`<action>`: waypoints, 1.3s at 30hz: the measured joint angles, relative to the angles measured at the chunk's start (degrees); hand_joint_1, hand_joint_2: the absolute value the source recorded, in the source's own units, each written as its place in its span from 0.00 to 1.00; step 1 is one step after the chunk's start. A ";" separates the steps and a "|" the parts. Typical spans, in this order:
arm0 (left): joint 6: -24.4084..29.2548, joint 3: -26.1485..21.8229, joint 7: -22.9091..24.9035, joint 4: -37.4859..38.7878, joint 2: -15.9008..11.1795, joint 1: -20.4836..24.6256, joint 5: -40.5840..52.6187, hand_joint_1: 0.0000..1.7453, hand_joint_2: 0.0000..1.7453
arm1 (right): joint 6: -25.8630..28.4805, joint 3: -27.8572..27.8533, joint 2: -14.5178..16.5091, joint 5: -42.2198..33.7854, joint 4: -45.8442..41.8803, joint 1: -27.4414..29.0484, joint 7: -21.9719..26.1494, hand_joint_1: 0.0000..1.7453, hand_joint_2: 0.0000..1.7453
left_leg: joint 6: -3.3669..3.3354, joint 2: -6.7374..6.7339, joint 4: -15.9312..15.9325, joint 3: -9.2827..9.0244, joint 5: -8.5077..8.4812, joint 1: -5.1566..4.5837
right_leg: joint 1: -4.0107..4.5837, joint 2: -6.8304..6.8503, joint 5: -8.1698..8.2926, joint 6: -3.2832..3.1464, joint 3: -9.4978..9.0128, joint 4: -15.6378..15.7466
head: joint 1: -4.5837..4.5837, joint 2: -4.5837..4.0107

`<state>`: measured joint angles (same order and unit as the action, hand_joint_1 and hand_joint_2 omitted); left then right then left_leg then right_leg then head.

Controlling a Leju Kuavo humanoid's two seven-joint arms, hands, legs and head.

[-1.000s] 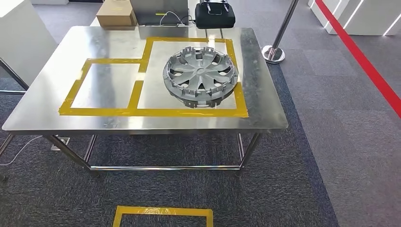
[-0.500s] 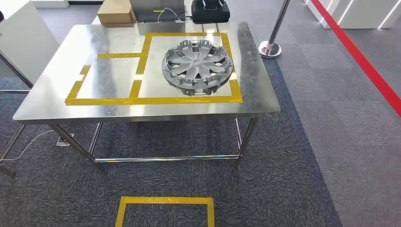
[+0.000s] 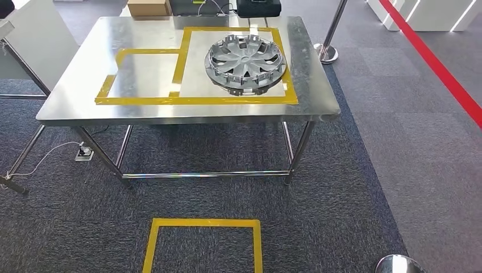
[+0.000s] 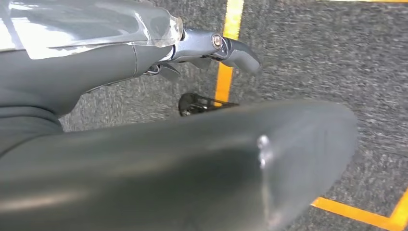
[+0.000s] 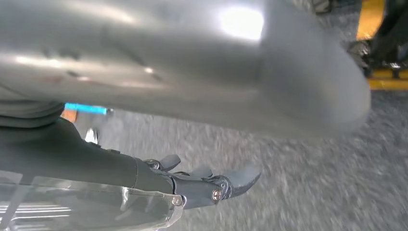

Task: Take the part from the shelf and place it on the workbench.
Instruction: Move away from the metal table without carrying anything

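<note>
I see grey carpet with a red line (image 3: 437, 71) running past a steel workbench (image 3: 74, 96) marked in yellow tape (image 3: 193, 100); the silver wheel cover (image 3: 245, 61) lies flat in the larger taped square, spoked face up, round, so I read no long axis; my left hand (image 4: 211, 48) hangs over the carpet, fingers extended and holding nothing; my right hand (image 5: 207, 185) likewise, fingers stretched out, touching nothing.
</note>
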<state>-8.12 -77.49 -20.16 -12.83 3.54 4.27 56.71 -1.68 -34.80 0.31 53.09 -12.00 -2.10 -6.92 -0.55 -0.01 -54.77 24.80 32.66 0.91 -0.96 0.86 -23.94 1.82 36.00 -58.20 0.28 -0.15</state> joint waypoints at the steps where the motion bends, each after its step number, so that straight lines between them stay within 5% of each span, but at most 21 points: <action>1: -0.05 0.01 0.23 0.03 0.06 -0.06 0.08 0.00 0.00 | -0.21 -0.55 0.07 -0.26 0.08 0.05 -0.32 0.00 0.00 | -0.66 -0.16 0.02 0.72 -0.64 0.00 | -0.08 -0.12 -2.11 0.25 0.58 -1.74 | -0.05 0.00; 4: -0.09 0.01 0.74 0.07 0.09 -0.10 0.28 0.00 0.00 | -0.44 -1.75 0.29 -0.48 0.21 0.02 -0.60 0.00 0.00 | -1.49 -0.47 -0.07 3.16 -2.76 -0.35 | -0.11 -0.35 -10.33 0.64 3.03 -12.39 | -0.19 0.00; 6: -0.03 0.01 0.86 0.08 0.10 -0.10 0.33 0.00 0.00 | -0.55 -2.25 0.42 -0.48 0.23 -0.01 -0.60 0.00 0.00 | -1.54 -0.63 -0.16 4.92 -4.17 -0.69 | -0.09 -0.39 -10.36 0.42 2.35 -16.41 | -0.18 0.00; 7: 0.02 0.01 0.91 0.08 0.13 -0.10 0.33 0.00 0.00 | -0.61 -2.41 0.48 -0.45 0.23 -0.03 -0.59 0.00 0.00 | -1.51 -0.66 -0.19 5.73 -4.83 -0.83 | -0.05 -0.41 -8.80 0.10 0.46 -15.32 | -0.19 0.00; 9: 0.11 0.02 0.96 0.10 0.21 -0.08 0.48 0.00 0.00 | -0.74 -2.70 0.53 -0.38 0.24 -0.18 -0.41 0.00 0.00 | -1.31 -0.64 -0.25 6.85 -6.05 -1.07 | 0.27 -0.55 -6.43 -0.82 -6.10 -7.48 | -0.18 0.00; 11: 0.06 0.06 0.99 0.13 0.33 -0.04 0.75 0.00 0.00 | -0.87 -3.08 0.54 -0.34 0.24 -0.52 -0.02 0.00 0.00 | -0.86 -0.64 -0.37 7.49 -7.20 -1.24 | 0.70 -0.69 -7.02 -1.51 -12.15 1.60 | -0.09 0.00; 13: -0.10 0.08 1.01 0.15 0.38 -0.02 0.96 0.00 0.00 | -1.03 -3.36 0.56 -0.34 0.24 -0.72 0.40 0.00 0.00 | -0.19 -0.69 -0.44 7.99 -8.32 -1.17 | 1.04 -0.73 -7.62 -1.88 -13.64 5.09 | 0.00 0.00; 15: -0.25 0.08 1.04 0.16 0.39 -0.04 1.06 0.00 0.00 | -1.18 -3.54 0.63 -0.33 0.26 -0.70 0.84 0.00 0.00 | 0.51 -0.55 -1.11 8.68 -7.70 -0.96 | 0.95 -0.48 -6.69 -2.56 -12.44 4.89 | 0.04 0.00; 17: -0.33 0.09 1.07 0.18 0.47 -0.07 1.13 0.00 0.00 | -1.24 -3.67 0.73 -0.31 0.28 -0.69 1.26 0.00 0.00 | 1.09 -0.32 -5.13 10.31 -2.99 -0.82 | 0.74 -0.18 -5.42 -3.25 -10.72 4.62 | 0.23 0.00; 19: -0.36 0.09 1.08 0.20 0.52 -0.06 1.17 0.00 0.00 | -1.24 -3.73 0.80 -0.29 0.28 -0.68 1.66 0.00 0.00 | 1.47 -0.23 -12.70 12.35 2.55 -0.74 | 0.81 -0.07 -4.07 -3.49 -8.44 4.02 | 0.41 0.00; 20: -0.38 0.09 1.08 0.20 0.51 -0.05 1.14 0.00 0.00 | -1.24 -3.75 0.83 -0.27 0.28 -0.66 1.85 0.00 0.00 | 1.57 -0.23 -16.11 12.88 3.54 -0.73 | 0.84 -0.01 -3.37 -3.46 -7.20 3.66 | 0.41 0.00; 22: -0.41 0.09 1.08 0.20 0.51 -0.04 1.09 0.00 0.00 | -1.25 -3.80 0.86 -0.23 0.28 -0.66 2.11 0.00 0.00 | 1.58 -0.23 -18.18 11.48 1.22 -0.73 | 0.83 0.08 -2.04 -3.25 -4.79 2.75 | 0.42 0.00; 24: -0.43 0.10 1.08 0.20 0.51 0.09 1.06 0.00 0.00 | -1.26 -3.95 0.91 -0.27 0.27 -0.73 2.24 0.00 0.00 | 1.45 -0.24 -12.49 6.06 -1.65 -0.73 | 0.83 0.11 -0.90 -2.85 -2.62 1.72 | 0.44 0.00; 26: -0.43 0.10 1.08 0.20 0.50 0.40 1.03 0.00 0.00 | -1.27 -4.18 0.96 -0.36 0.26 -0.83 2.35 0.00 0.00 | 1.08 -0.19 -3.71 -0.06 -0.54 -0.85 | 1.00 0.14 0.15 -2.31 -1.14 0.87 | 0.39 0.00; 27: -0.42 0.10 1.08 0.20 0.51 0.53 1.01 0.00 0.00 | -1.27 -4.31 0.97 -0.40 0.26 -0.88 2.40 0.00 0.00 | 0.75 -0.17 -0.93 -1.60 0.44 -0.97 | 1.06 0.18 0.72 -2.01 -0.78 0.71 | 0.38 0.00; 30: -0.42 0.10 1.10 0.23 0.58 0.50 0.99 0.00 0.00 | -1.28 -4.66 1.01 -0.50 0.31 -0.87 2.49 0.00 0.00 | -0.84 -0.39 0.48 -0.78 -0.07 -1.05 | 0.87 0.14 1.22 -0.97 0.05 0.58 | 0.35 0.00; 32: -0.19 0.08 1.78 0.26 0.60 0.50 0.90 0.00 0.50 | -1.24 -4.93 1.06 -1.21 0.35 -0.74 2.25 0.00 0.00 | -1.76 -0.61 0.56 0.69 -1.48 -0.86 | 0.71 -0.10 -3.02 -0.24 1.41 -2.64 | 0.20 0.00; 34: 0.46 0.06 3.09 0.26 0.57 0.53 0.79 0.00 1.00 | -0.85 -5.76 1.11 -2.92 0.35 -0.70 1.22 0.00 0.50 | -2.00 -0.69 0.51 2.27 -2.76 -0.87 | 0.63 -0.25 -8.64 0.29 3.13 -9.64 | -0.01 0.00; 36: 1.11 0.05 3.96 0.26 0.57 0.51 0.81 0.00 1.00 | -0.18 -7.08 1.22 -4.47 0.35 -0.71 -0.38 0.00 1.00 | -1.89 -0.84 0.41 3.84 -4.03 -0.88 | 0.57 -0.30 -9.63 0.44 3.53 -15.72 | -0.05 0.00; 37: 1.27 0.05 4.22 0.27 0.57 0.51 0.82 0.00 1.00 | 0.07 -7.67 1.30 -4.87 0.35 -0.68 -1.11 0.00 1.00 | -1.78 -0.89 0.36 4.55 -4.62 -0.88 | 0.55 -0.30 -8.31 0.36 2.48 -16.25 | -0.06 0.00; 39: 1.38 0.05 4.73 0.28 0.57 0.53 0.82 0.00 1.00 | 0.29 -8.46 1.41 -4.99 0.35 -0.73 -1.95 0.00 1.00 | -1.45 -0.93 0.27 5.42 -5.57 -0.87 | 0.52 -0.32 -5.42 0.01 -2.91 -10.52 | -0.06 0.00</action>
<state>-6.74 -77.44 -15.44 -12.55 4.11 4.81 57.53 -1.39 -43.26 1.72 48.10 -11.65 -2.83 -8.87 -2.00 -0.94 -54.50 30.22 27.09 0.04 -0.44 0.54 -29.36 1.84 33.09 -68.72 0.22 -0.15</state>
